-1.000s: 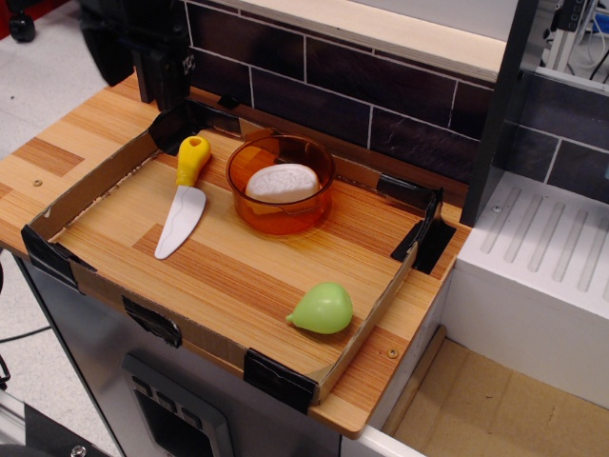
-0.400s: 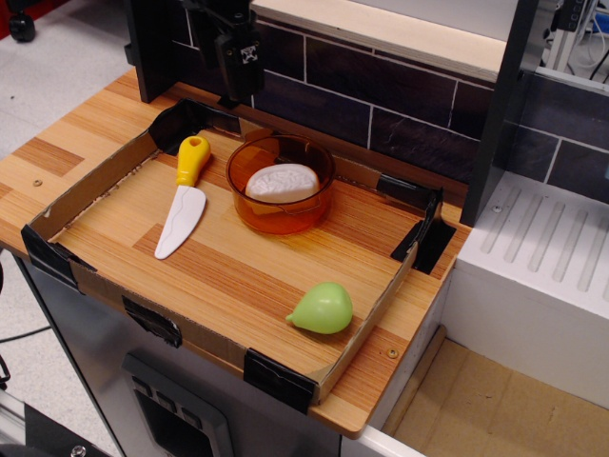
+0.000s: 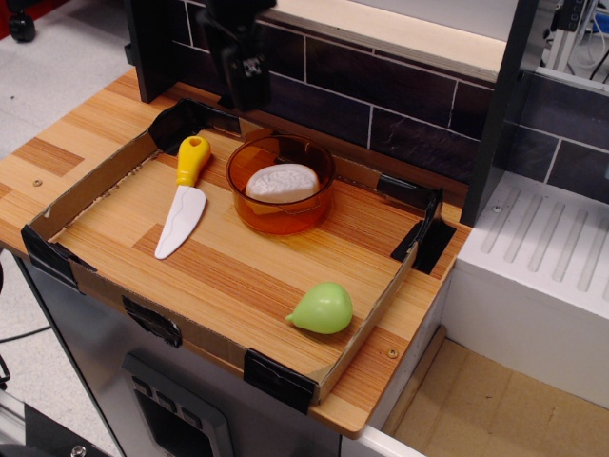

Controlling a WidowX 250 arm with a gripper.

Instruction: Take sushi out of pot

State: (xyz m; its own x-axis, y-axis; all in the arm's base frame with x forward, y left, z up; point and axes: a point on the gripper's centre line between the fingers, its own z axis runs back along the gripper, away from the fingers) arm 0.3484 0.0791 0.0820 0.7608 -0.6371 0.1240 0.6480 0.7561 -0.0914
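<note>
The white sushi (image 3: 283, 182) lies inside the translucent orange pot (image 3: 257, 215), which stands at the back middle of the cardboard-walled tray (image 3: 105, 181). My black gripper (image 3: 245, 95) hangs above and behind the pot's back left rim, against the dark tile wall. It is clear of the pot and holds nothing that I can see. Its fingers blend into the dark wall, so I cannot tell whether they are open or shut.
A toy knife (image 3: 183, 198) with a yellow handle lies left of the pot. A light green pear (image 3: 323, 308) sits near the tray's front right wall. A white unit (image 3: 538, 276) stands to the right, past a black post (image 3: 504, 105).
The gripper has come into view from the upper left and moved right toward the pot's back rim. Sushi, pot, knife and pear have not moved.
</note>
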